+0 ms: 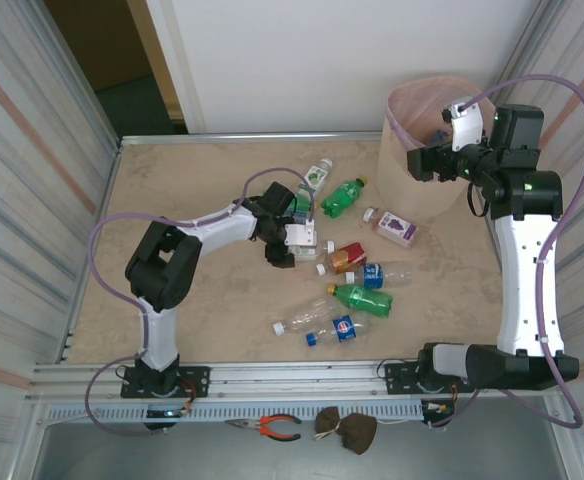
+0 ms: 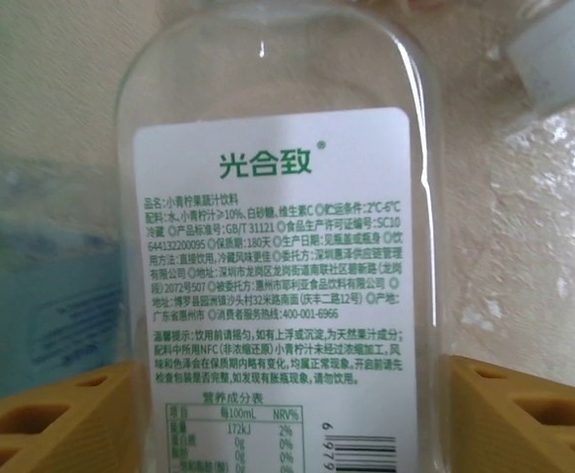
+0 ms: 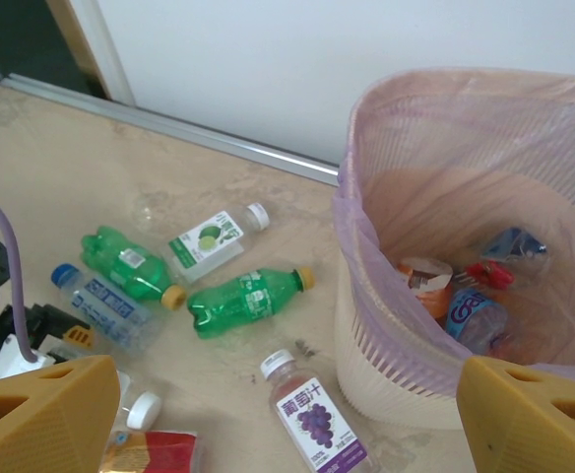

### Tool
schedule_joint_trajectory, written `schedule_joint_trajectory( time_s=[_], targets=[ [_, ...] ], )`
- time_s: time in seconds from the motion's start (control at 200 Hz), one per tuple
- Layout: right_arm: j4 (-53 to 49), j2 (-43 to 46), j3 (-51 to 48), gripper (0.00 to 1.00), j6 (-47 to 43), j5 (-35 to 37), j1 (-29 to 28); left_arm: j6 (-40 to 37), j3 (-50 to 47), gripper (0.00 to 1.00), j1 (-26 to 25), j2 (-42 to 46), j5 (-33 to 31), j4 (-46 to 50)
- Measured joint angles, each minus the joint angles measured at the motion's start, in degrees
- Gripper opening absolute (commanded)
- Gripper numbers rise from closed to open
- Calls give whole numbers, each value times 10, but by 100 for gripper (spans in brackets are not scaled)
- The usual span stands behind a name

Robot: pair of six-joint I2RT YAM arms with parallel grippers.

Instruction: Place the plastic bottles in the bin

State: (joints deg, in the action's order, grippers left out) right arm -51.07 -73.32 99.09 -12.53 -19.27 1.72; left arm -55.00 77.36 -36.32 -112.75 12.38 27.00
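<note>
The right pincer [image 3: 287,404] hung spread wide and empty over the near rim of the bin [image 3: 386,374]. That tall beige bin stood at the far corner of the worktop [image 1: 172,180], its pink liner [image 3: 351,197] folded over the rim. A few bottles [image 3: 475,315] lay at the bottom of the bin. Well apart from the bin, the left pincer [image 2: 292,414] was open around a clear bottle [image 2: 278,246] with a white label and green lettering, its pads not yet closed on it. A scatter of other bottles [image 1: 357,300] lay on the worktop out from the bin. A green bottle [image 3: 243,298] with an orange cap lay on its side near the bin. Just beside the bin's foot lay a small purple-labelled bottle [image 3: 312,419] with a white cap.
</note>
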Motion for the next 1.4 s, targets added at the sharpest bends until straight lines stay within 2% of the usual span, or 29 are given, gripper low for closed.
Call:
schedule_joint_trajectory(
  time_s=[0.15,0.346,0.686,0.892,1.152,1.403],
  targets=[
    [0,0,0,88,0,0,-7,25,-19,66,0,10,-1,-3],
    [0,0,0,88,0,0,-11,64,-66,65,0,45,-5,-2],
    [0,0,0,88,-1,0,-15,87,-98,76,0,69,-11,6],
    [0,0,0,88,-1,0,-15,83,-98,76,0,54,-11,42],
    [0,0,0,88,-1,0,-18,76,-97,66,2,53,-11,45],
    [0,2,0,88,-1,0,-25,83,-103,62,11,59,-11,47]
  ],
)
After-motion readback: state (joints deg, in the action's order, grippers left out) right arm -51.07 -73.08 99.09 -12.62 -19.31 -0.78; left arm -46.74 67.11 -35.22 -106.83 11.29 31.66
